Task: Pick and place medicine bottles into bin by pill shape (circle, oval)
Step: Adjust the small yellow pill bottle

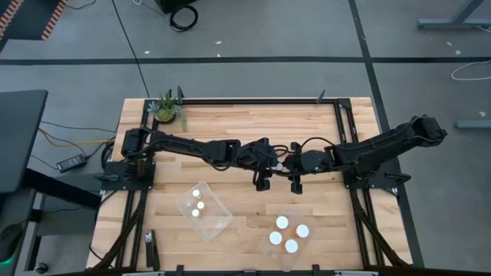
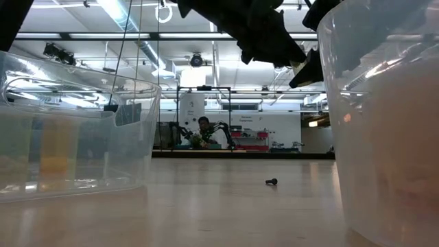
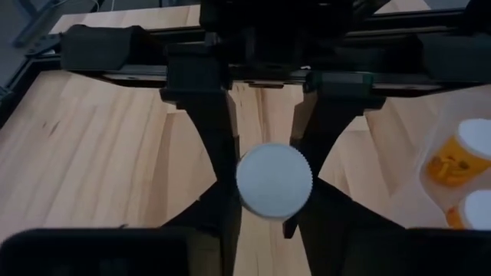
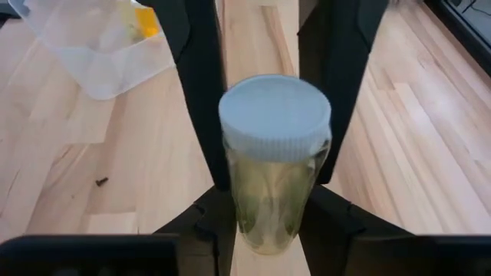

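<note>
One medicine bottle (image 1: 280, 163) with a white cap (image 3: 274, 182) and a see-through amber body (image 4: 268, 207) hangs above the table's middle. My left gripper (image 1: 270, 170) reaches it from the left and my right gripper (image 1: 290, 170) from the right. Both are shut on it. Three more bottles stand in a clear tub (image 1: 219, 222) near the front. Several white-capped ones stand in a second tub (image 1: 268, 222) to its right. My left gripper has one finger (image 3: 219, 165) on each side of the bottle, right at its cap's rim (image 3: 241, 188). It comes slanting down from the table's left. The cap hides the place of contact. The bottle stands upright, clear of the table. My right gripper pinches the bottle's body just under the cap (image 4: 235, 180) between its two fingers (image 4: 207, 138). It comes slanting down from the table's right, with the fingers across the bottle. The bottle is upright, cap up, with bare wood below it.
A green potted plant (image 1: 167, 109) stands at the far left corner. A small black screw (image 4: 101, 182) lies on the wood near the left tub (image 4: 100, 54). A dark flat object (image 1: 149, 245) lies at the near left edge. In the low view both tubs (image 2: 75, 130) (image 2: 384, 123) stand close.
</note>
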